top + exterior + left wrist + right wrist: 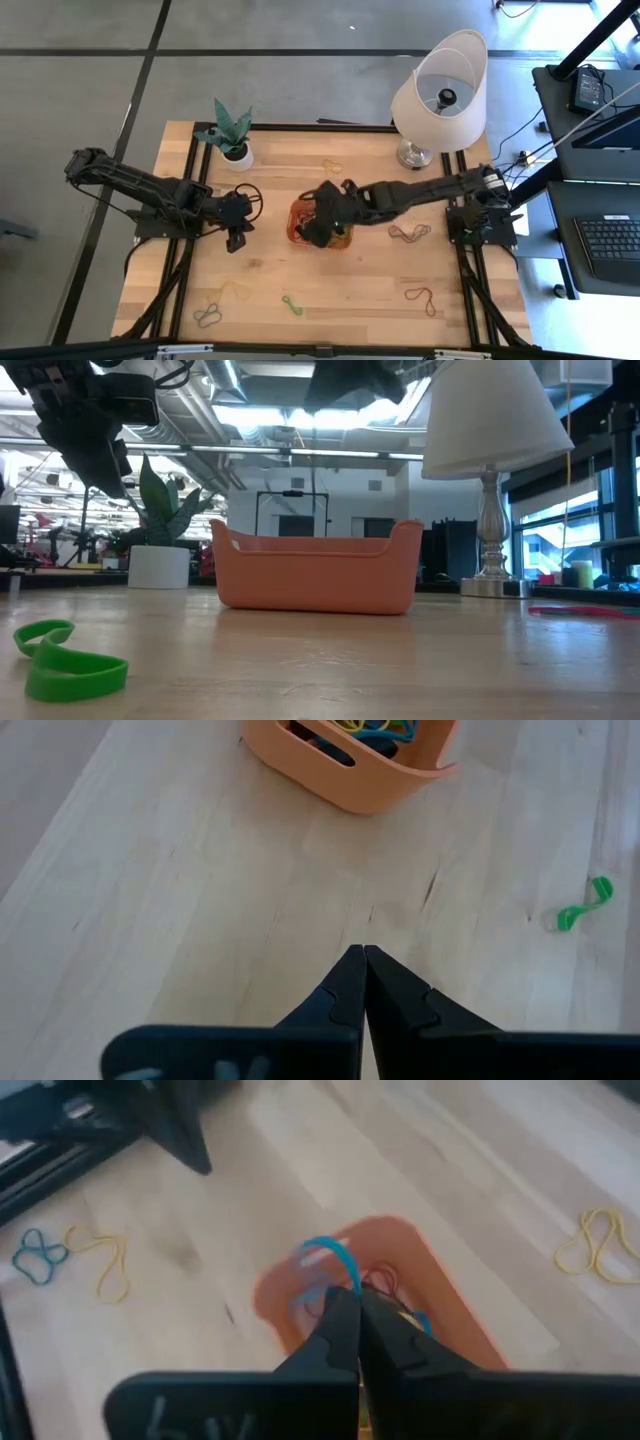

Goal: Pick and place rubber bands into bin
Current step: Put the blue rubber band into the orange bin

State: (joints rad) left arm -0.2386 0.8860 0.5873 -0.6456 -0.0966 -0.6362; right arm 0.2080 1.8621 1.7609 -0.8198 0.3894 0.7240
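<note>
Your right gripper hangs over the bin, its fingers pinched together on a blue rubber band that loops up from the tips above the orange tray. The bin sits near the middle of the table and already holds a tangle of bands (yellow and blue show in the left wrist view). Your left gripper waits just left of the bin, fingers together and holding nothing. Loose bands lie about the table: a green one toward the front, a yellow one and a blue one front-left, reddish ones right of the bin.
</note>
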